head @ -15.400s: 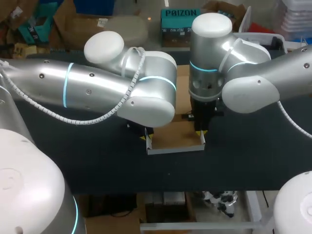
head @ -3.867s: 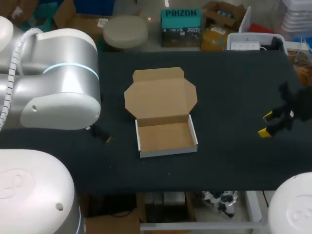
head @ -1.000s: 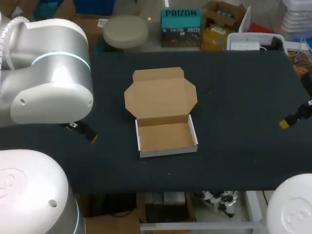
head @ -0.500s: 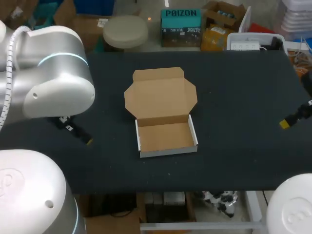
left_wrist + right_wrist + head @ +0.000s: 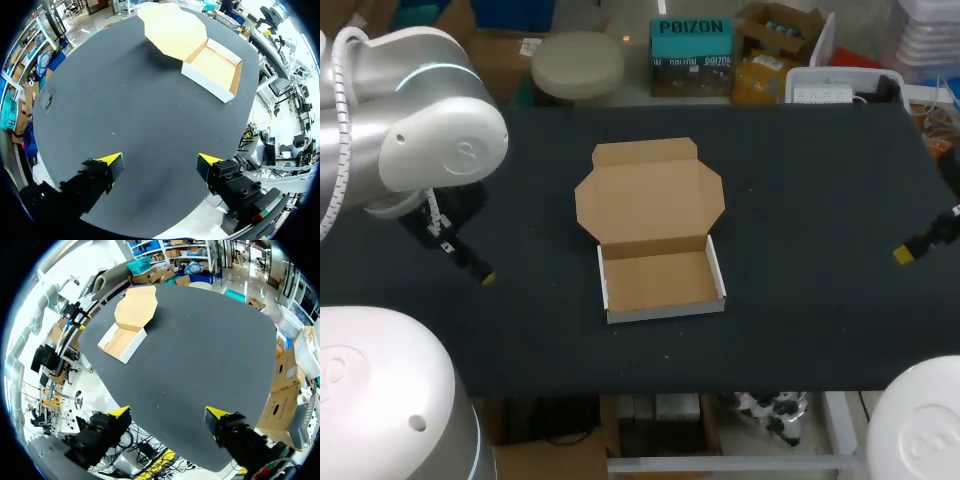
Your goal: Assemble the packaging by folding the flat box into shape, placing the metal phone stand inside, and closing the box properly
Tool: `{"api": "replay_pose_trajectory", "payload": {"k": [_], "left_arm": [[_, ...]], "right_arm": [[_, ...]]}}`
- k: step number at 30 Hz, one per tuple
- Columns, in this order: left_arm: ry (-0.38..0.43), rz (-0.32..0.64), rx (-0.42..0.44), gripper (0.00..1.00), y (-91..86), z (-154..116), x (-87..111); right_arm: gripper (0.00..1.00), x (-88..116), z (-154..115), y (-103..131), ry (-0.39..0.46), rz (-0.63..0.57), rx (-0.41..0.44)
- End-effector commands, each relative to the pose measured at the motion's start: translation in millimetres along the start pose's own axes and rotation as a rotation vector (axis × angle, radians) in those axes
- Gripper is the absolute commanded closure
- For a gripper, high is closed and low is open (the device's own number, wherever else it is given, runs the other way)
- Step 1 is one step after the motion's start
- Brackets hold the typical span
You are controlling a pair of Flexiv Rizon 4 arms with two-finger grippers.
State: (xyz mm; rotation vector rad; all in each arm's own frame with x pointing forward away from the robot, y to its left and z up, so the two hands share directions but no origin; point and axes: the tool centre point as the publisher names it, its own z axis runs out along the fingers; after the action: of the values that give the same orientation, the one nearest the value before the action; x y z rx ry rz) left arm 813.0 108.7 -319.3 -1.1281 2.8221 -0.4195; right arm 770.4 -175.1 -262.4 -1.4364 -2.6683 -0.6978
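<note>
The left gripper (image 5: 160,161) is released: its two yellow tips stand wide apart with only the dark table (image 5: 125,100) between them, and neither finger touches anything. In the head view it hangs low over the table's left part, near that edge, with one dark finger and one yellow tip showing below the bulky silver left arm (image 5: 415,120), which comes in from the left side. The right gripper (image 5: 167,414) is released too, its tips spread just as wide over bare table close to the right edge. In the head view only one of its fingers and one yellow tip show, at the table's right edge. The box (image 5: 655,238) sits at the table's middle, well apart from both grippers. Its tray (image 5: 663,282) is folded up, with four low walls upright, white outside and brown inside, and its brown floor in full view. The lid (image 5: 650,195) stands open, tilted back behind the tray, joined along the far wall, with slanted corners and a narrow flap at its far end. From the left wrist the box lies well ahead of the fingers, toward the right finger's side; from the right wrist it lies well ahead, toward the left finger's side.
</note>
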Motion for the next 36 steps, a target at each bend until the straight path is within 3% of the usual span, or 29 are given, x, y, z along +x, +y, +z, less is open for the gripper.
{"api": "replay_pose_trajectory", "payload": {"k": [1,4,5,7,8,11,16,21,29,36], "left_arm": [[0.044,-0.011,-0.017,0.0,-8.3,6,-15.8],[0.036,-0.116,-0.03,0.0,-13.1,9,-27.7],[0.032,-0.214,-0.036,0.0,-15.6,10,-34.9],[0.049,-0.314,-0.04,0.0,-16.6,13,-42.9],[0.055,-0.436,-0.042,0.0,-16.8,13,-47.5],[0.056,-0.518,-0.04,0.0,-14.5,12,-44.7],[0.008,-0.598,-0.047,0.0,-12.1,10,-38.1],[-0.033,-0.665,-0.072,0.0,-16.6,11,-52.9],[-0.01,-0.731,-0.086,0.0,-19.4,27,-81.7],[-0.025,-0.749,-0.085,0.0,-15.4,30,-80.2]], "right_arm": [[0.0,0,-2,1,0.003,0.0,0.004],[0.0,0,-2,1,0.003,0.0,0.004],[0.0,0,-2,1,0.003,0.0,0.004],[0.0,0,-2,1,0.003,0.0,0.004],[0.0,0,-2,1,0.003,0.0,0.004],[0.0,0,-2,1,0.003,0.0,0.004],[0.0,0,-2,1,0.003,0.0,0.004],[0.0,0,-2,1,0.003,0.0,0.004],[0.0,0,-2,1,0.003,0.0,0.004],[0.0,0,-2,1,0.003,0.0,0.004]]}}
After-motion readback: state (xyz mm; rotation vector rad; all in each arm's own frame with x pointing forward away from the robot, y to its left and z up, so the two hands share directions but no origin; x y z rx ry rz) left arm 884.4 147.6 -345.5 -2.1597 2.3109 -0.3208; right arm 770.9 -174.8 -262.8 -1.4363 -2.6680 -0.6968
